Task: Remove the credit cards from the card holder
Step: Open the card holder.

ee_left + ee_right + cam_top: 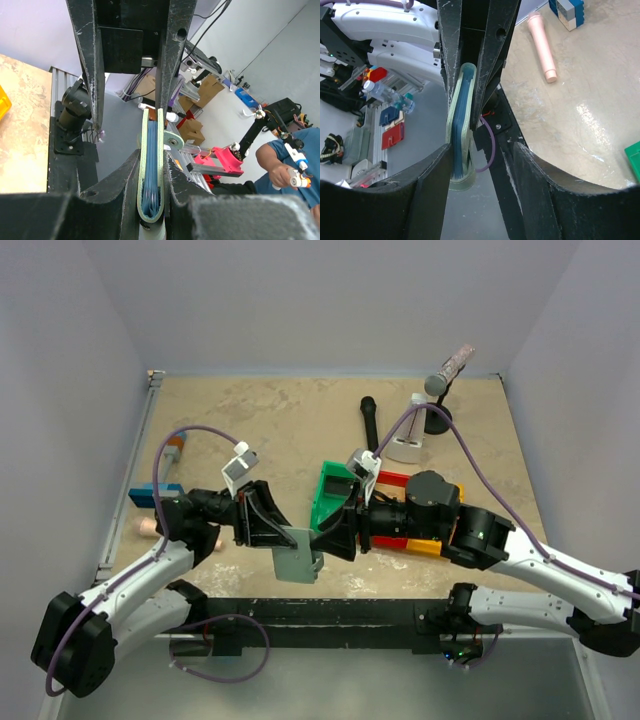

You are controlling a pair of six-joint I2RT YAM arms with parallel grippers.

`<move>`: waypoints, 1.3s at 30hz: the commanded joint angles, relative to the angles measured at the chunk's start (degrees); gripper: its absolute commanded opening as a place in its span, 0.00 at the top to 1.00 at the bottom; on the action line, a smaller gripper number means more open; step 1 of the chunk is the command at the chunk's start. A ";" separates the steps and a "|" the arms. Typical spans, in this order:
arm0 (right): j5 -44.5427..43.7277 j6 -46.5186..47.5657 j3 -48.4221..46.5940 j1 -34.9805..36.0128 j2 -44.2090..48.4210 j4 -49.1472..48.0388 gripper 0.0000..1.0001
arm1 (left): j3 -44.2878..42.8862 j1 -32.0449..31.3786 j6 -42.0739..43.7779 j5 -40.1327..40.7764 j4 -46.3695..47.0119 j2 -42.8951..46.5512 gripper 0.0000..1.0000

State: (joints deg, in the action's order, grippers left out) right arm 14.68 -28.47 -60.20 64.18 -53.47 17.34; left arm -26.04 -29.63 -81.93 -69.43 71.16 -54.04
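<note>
Evidently no card is out yet: left gripper (pixel 151 170) clamps the holder (pixel 459 115), right gripper (pixel 481 155) open around its end.

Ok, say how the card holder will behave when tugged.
The card holder looks soft, its fold rounded, so it probably flexes. Pinched at one end by the left hand, it may twist. Tightly stacked blue layers inside may resist sliding out.

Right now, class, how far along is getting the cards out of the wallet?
Done: the wallet is held clear of the table, clamped in the left hand. In hand: the right hand, open, straddles its edge. Left: pulling the cards; no card shows outside the wallet.
</note>
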 commanded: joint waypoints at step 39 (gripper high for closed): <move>8.78 -1.24 -0.53 0.33 -5.50 -3.81 0.63 | -4.10 -0.17 5.01 7.11 9.37 2.27 1.00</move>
State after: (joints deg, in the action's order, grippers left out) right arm 20.69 -30.39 -60.10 64.01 -56.66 15.11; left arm -27.14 -29.56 -82.26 -70.39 71.42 -52.73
